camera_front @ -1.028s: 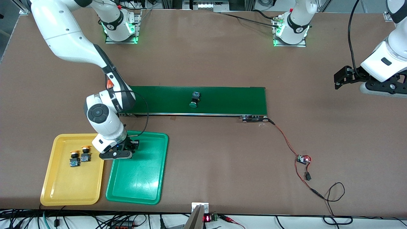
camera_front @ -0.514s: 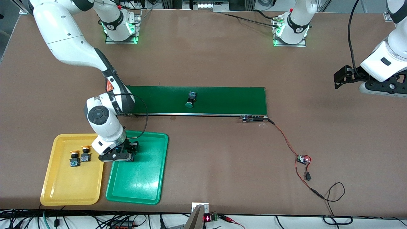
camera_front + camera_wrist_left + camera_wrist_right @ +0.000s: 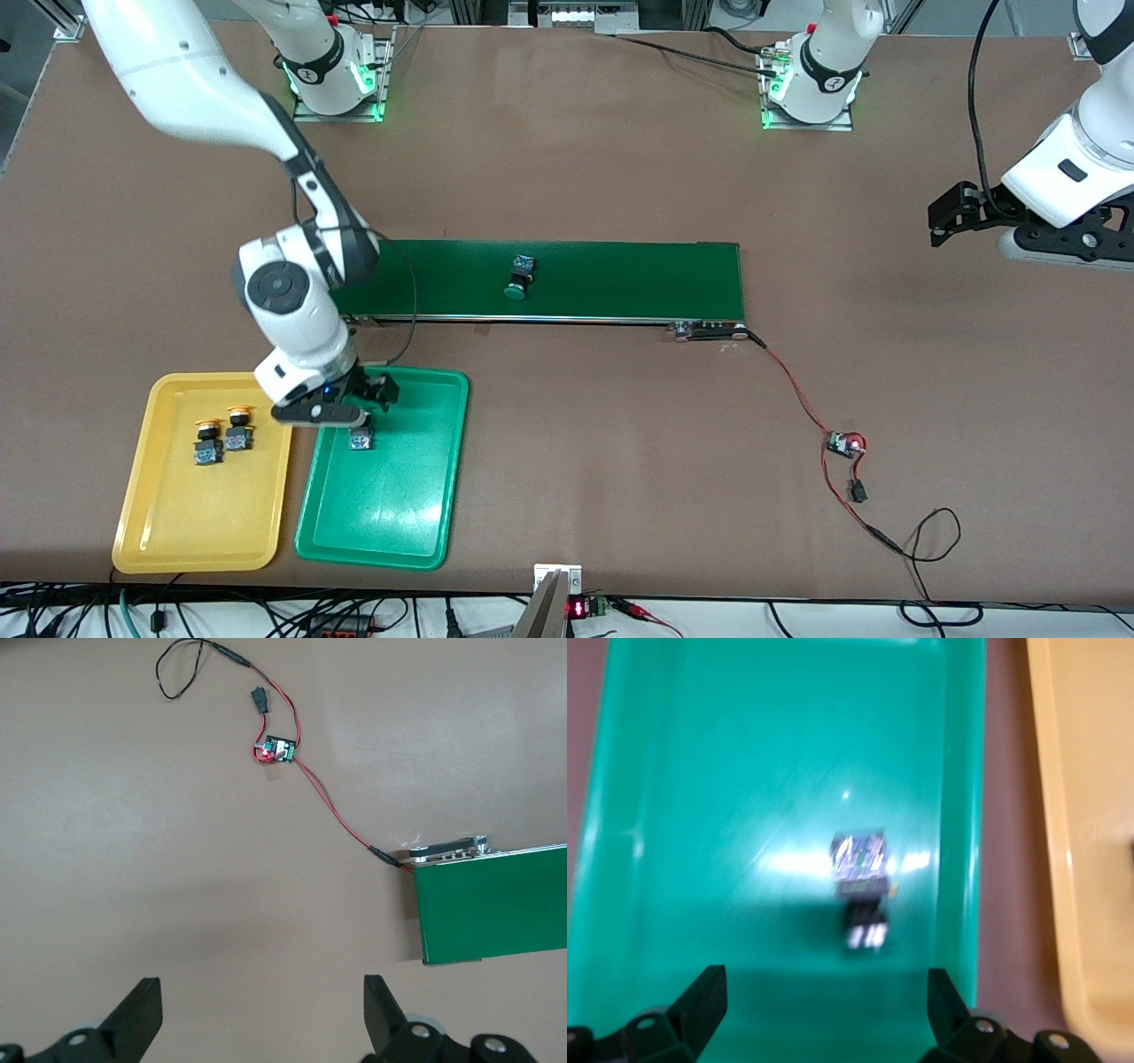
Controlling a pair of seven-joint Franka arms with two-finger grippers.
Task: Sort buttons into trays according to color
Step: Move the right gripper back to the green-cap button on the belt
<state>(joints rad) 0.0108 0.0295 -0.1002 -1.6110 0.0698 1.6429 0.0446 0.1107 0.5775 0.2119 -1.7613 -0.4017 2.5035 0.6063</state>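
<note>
- A green button [image 3: 360, 439] lies in the green tray [image 3: 390, 523], lower left of the front view; your right gripper [image 3: 341, 416] hangs just over it, fingers spread wide, holding nothing.
- Two yellow buttons [image 3: 221, 434] sit in the yellow tray [image 3: 195, 532].
- The last green button [image 3: 517, 276] lies on the conveyor belt [image 3: 620, 279], mid-frame.
- Risk: it could roll off the belt's edge if your grip lands off-centre.
- Your left gripper [image 3: 952, 213] waits at right, open and empty.

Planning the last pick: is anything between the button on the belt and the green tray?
Nothing visible. The green-capped button lies alone on the conveyor belt; bare table separates belt and green tray. The open right gripper hangs over that tray, above the button already there.
</note>
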